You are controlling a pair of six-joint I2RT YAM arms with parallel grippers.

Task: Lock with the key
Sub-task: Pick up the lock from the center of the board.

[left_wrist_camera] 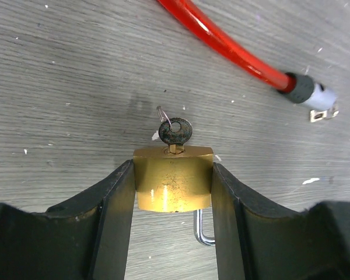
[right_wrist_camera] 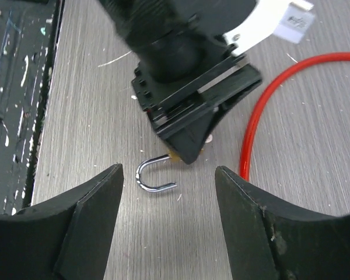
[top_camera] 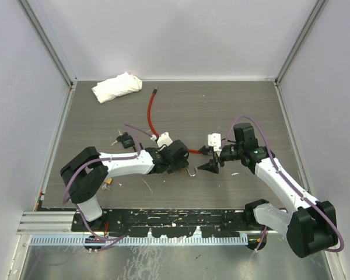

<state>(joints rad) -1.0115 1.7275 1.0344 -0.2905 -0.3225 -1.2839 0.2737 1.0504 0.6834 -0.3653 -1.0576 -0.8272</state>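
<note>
Padlock (left_wrist_camera: pixel 172 181), key (left_wrist_camera: pixel 176 132) inserted, sits clamped in left jaws; right jaws wide.

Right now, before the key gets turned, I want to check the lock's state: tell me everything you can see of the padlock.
The padlock has a scuffed, brass-coloured body and a silvery steel shackle that stands open, its free end out of the body. A dark round-headed key with a thin ring sits in the keyhole. The left pincer clamps the body's two sides, on or just above the grey table; which, I cannot tell.
</note>
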